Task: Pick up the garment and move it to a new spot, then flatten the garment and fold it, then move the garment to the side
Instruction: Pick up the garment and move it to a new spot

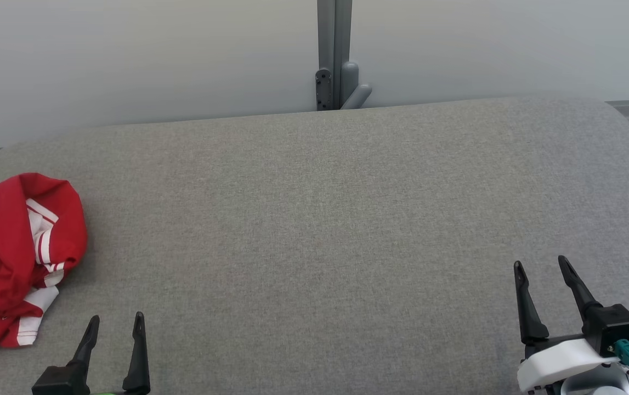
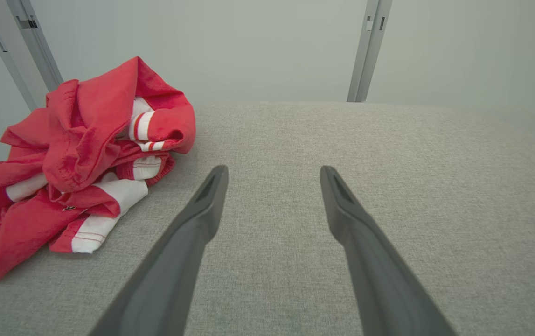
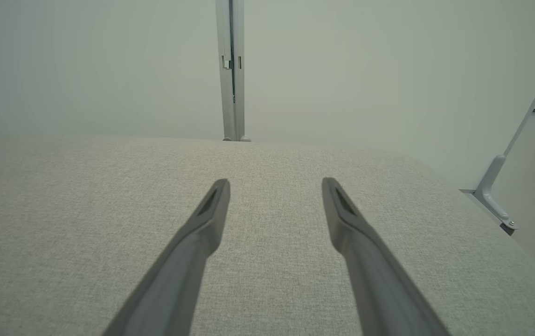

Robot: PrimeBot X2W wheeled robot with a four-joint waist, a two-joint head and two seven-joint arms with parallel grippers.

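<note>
Crumpled red garment (image 1: 15, 258) at table (image 1: 314, 219) edge, beside my L gripper (image 1: 117, 316); R gripper (image 1: 540, 261) well apart. Both jaws open, empty. Risk: I snag one layer & drag it off.

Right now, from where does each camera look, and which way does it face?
Head view: on head, looks down at grey table; left gripper, right gripper show, open.
Left wrist view: on left wrist, along its fingers toward red garment.
Right wrist view: on right wrist, along its fingers toward grey post.
Shared: head and left wrist views show the garment.
</note>
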